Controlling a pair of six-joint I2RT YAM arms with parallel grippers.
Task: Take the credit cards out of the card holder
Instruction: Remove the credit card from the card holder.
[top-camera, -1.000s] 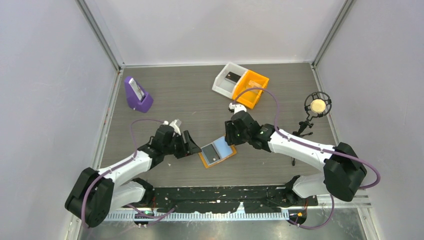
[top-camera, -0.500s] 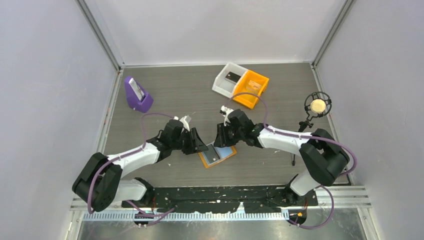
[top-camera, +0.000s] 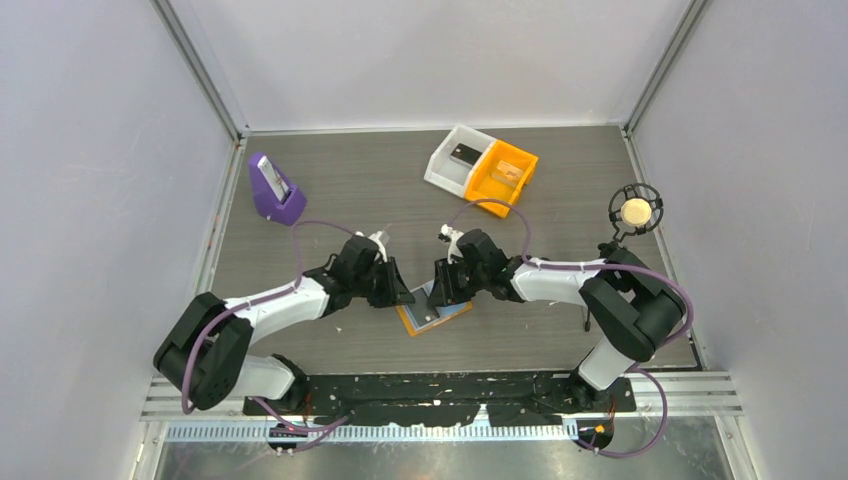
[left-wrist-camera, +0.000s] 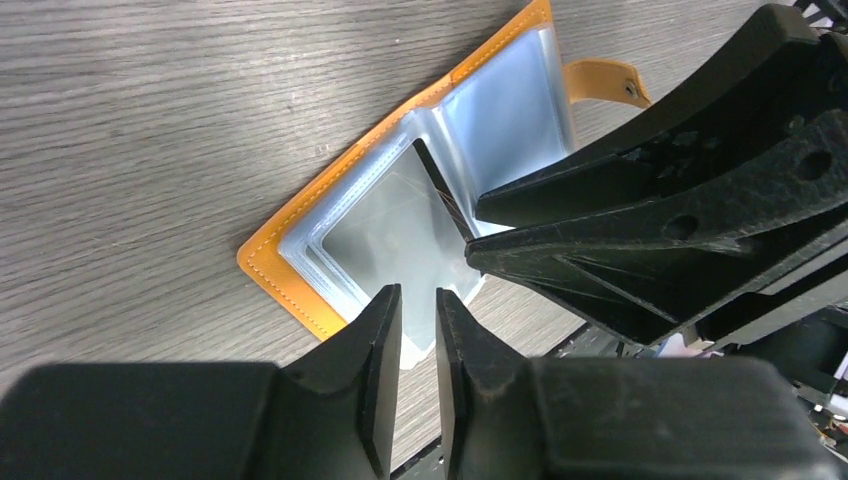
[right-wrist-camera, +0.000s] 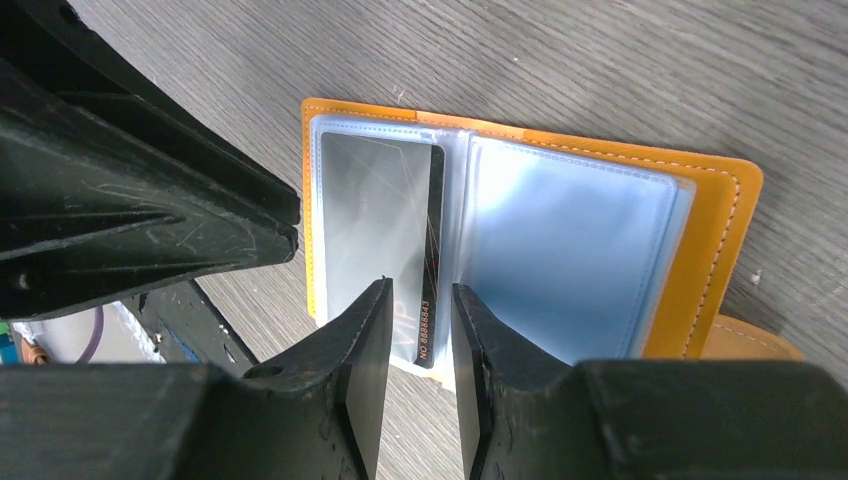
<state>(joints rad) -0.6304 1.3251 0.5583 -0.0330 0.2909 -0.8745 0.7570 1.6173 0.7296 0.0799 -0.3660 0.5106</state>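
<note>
The orange card holder (top-camera: 436, 309) lies open like a book on the table, its clear light blue sleeves facing up (left-wrist-camera: 300, 285) (right-wrist-camera: 715, 235). A silvery card with a dark edge (right-wrist-camera: 385, 225) (left-wrist-camera: 395, 235) sits in the left-hand sleeve. My left gripper (top-camera: 404, 295) (left-wrist-camera: 418, 292) hovers at the holder's far left corner. Its jaws stand a narrow gap apart, with nothing clamped between them. My right gripper (top-camera: 441, 289) (right-wrist-camera: 420, 288) comes in from the right over the card's right edge. It is also narrowly open, with the card showing just past its tips.
A purple stand (top-camera: 275, 190) is at the back left. A white bin (top-camera: 452, 158) and an orange bin (top-camera: 505, 175) sit side by side at the back. A microphone on a small stand (top-camera: 634, 212) is at the right. The holder's strap with its stud (left-wrist-camera: 605, 80) lies flat.
Both grippers have moved inward to the open card holder from either side, and both pairs of jaws have narrowed. The holder has stayed in place.
</note>
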